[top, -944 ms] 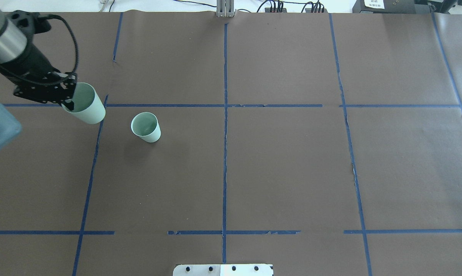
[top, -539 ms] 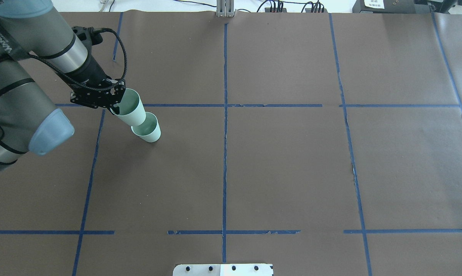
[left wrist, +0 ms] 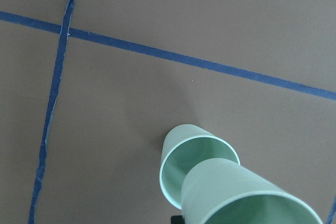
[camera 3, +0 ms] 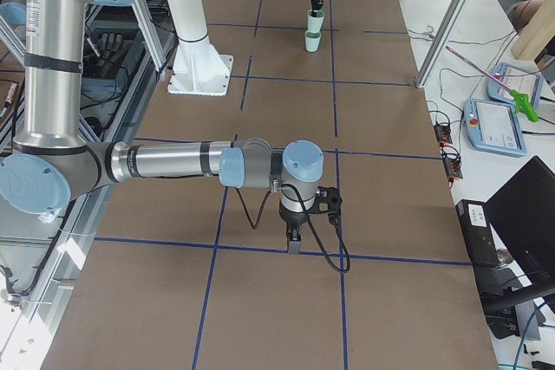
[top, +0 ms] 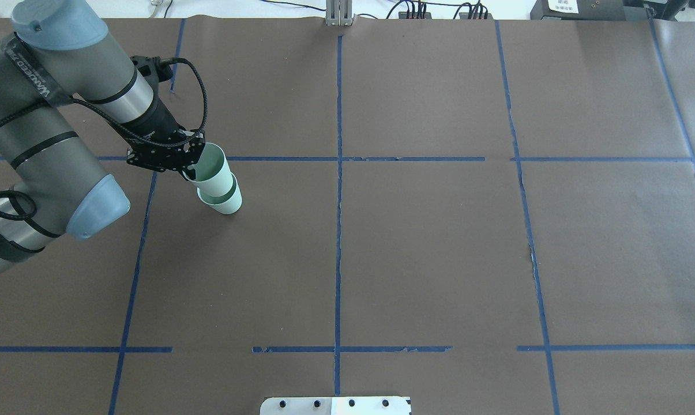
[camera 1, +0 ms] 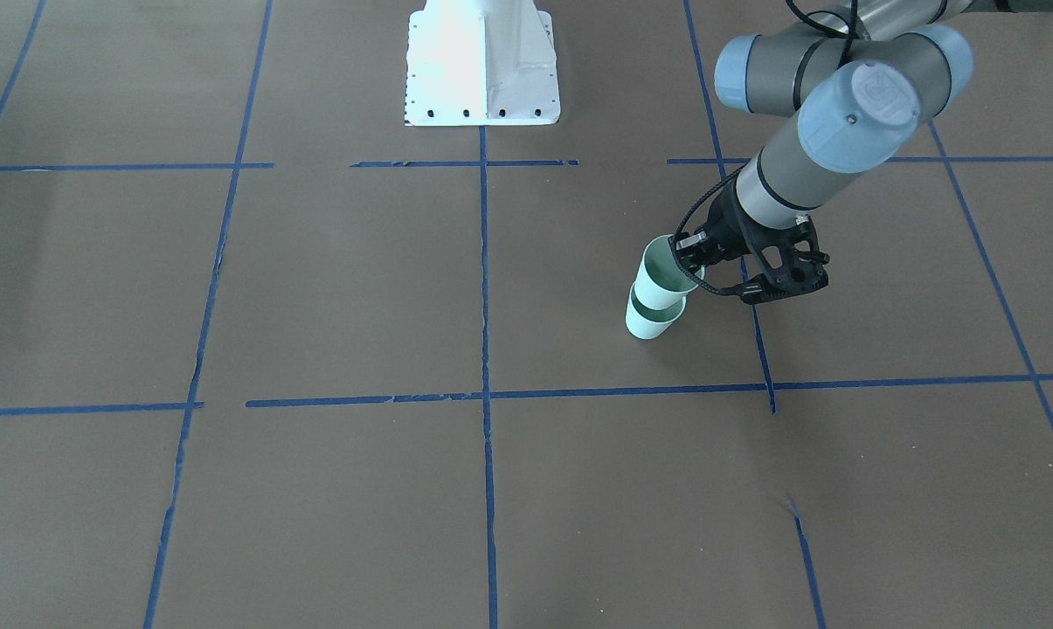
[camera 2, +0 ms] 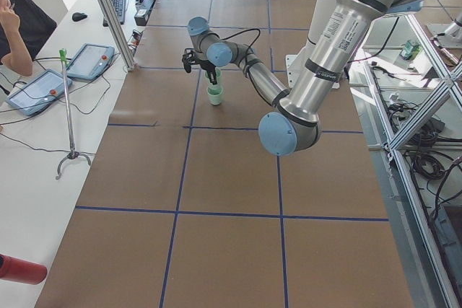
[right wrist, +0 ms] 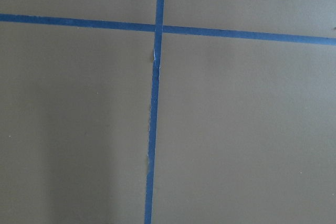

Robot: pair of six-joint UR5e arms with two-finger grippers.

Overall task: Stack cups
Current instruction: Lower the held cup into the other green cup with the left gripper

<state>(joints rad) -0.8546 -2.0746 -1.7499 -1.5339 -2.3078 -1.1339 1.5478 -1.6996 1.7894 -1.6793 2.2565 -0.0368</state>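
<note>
Two pale mint-green cups. One cup [top: 225,203] stands upright on the brown table left of centre; it also shows in the front view [camera 1: 652,326] and the left wrist view [left wrist: 176,169]. My left gripper [top: 190,170] [camera 1: 691,266] is shut on the rim of the second cup [top: 212,169] [camera 1: 660,281] [left wrist: 247,198]. It holds that cup slightly tilted, its base at or just inside the standing cup's mouth. My right gripper [camera 3: 293,243] hangs low over bare table far from the cups, seen only in the right side view, so I cannot tell its state.
Blue tape lines [top: 338,173] divide the brown table cover. The white robot base plate [camera 1: 482,70] sits at the table's robot-side edge. A side table with tablets [camera 2: 90,59] and a seated person lie beyond the far edge.
My left arm carried the held cup to the right, from apart at the left to over the standing cup, and lowered its base to that cup's mouth. The standing cup has not moved.
</note>
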